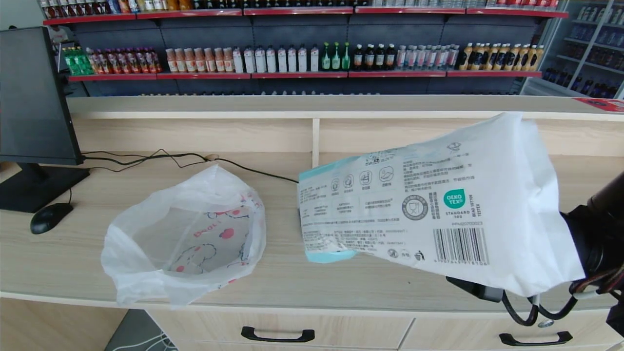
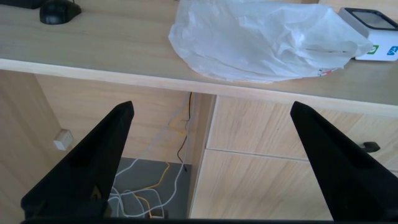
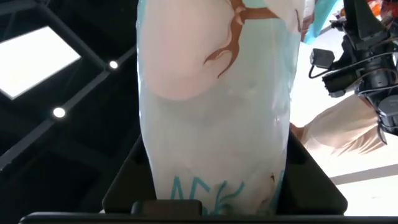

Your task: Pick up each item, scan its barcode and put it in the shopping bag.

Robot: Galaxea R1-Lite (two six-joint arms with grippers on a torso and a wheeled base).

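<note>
Wooden counter point(image 1: 341, 287) runs across my head view, and much on it is masked. The right gripper point(image 3: 217, 168) sits mostly behind the pack point(image 1: 429, 209) at 3 o'clock, and a dark object under the pack's lower edge is too covered to name. From the right wrist I see black fingers point(image 3: 134, 177) pressed against both sides of the pack, a firm hold. I cannot tell whether the pack's far end touches the counter.

The left gripper point(image 2: 211, 109) hangs below the counter edge, before the drawers, jaws spread wide with nothing between them.

The pack is a soft white wrapper with a pale blue end. It is tilted, with the blue end toward 9 o'clock and the barcode point(image 1: 460, 245) facing up at me. The shopping bag point(image 1: 185, 243), thin white plastic with pink prints, lies open at 8 o'clock, near the blue end but apart.

A monitor point(image 1: 34, 97), cut by the frame, and a mouse point(image 1: 50, 217) stand at 9 o'clock. A cable point(image 1: 170, 158) trails behind the bag. Shelves point(image 1: 292, 58) of bottles fill 12 o'clock.
</note>
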